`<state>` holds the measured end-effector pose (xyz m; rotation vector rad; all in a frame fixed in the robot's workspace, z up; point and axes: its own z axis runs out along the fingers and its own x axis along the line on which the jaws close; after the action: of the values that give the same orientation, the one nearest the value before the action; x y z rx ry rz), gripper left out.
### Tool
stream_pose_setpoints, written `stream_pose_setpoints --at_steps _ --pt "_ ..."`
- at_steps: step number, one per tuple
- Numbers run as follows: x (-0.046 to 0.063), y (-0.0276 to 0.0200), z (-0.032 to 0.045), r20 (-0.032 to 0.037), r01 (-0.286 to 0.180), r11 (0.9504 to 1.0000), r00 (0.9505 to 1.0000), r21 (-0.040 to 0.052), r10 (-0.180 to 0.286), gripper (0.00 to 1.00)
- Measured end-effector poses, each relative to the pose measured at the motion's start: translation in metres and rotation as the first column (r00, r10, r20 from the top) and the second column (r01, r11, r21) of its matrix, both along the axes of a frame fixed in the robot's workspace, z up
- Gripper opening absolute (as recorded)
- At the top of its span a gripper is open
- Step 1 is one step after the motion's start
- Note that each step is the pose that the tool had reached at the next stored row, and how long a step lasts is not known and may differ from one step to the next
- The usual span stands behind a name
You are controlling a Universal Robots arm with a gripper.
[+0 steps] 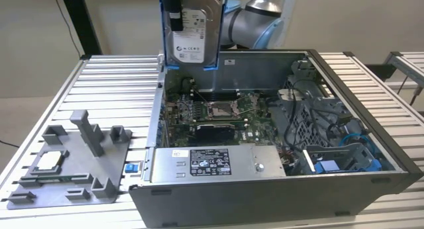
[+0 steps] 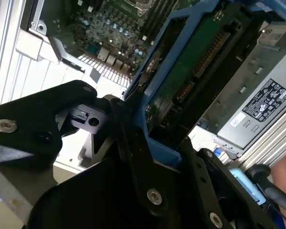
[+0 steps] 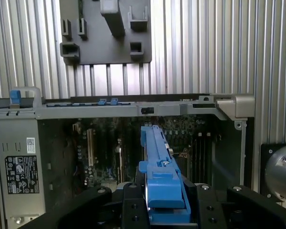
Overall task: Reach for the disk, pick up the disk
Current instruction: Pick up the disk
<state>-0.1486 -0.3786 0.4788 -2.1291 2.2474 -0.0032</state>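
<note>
The disk, a silver hard drive with a white label and blue rails, hangs upright above the back left corner of the open computer case. My gripper is shut on its upper part, one black finger lying across the label face. In the second wrist view the disk's green circuit-board side and blue rail run away from the black fingers. In the first wrist view the disk shows edge-on, clamped between the gripper's two sides, over the case interior.
The case holds a motherboard, a power supply at the front, and a drive cage with a blue bracket on the exterior view's right. A grey fixture with a small square chip lies on the slatted table.
</note>
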Motion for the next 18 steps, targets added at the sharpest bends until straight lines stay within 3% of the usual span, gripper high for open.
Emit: stream_pose_setpoints --at_steps 18 --pt "0.054 -0.0001 0.0000 -0.0035 0.000 1.0000 1.0000 0.0001 0.000 0.00"
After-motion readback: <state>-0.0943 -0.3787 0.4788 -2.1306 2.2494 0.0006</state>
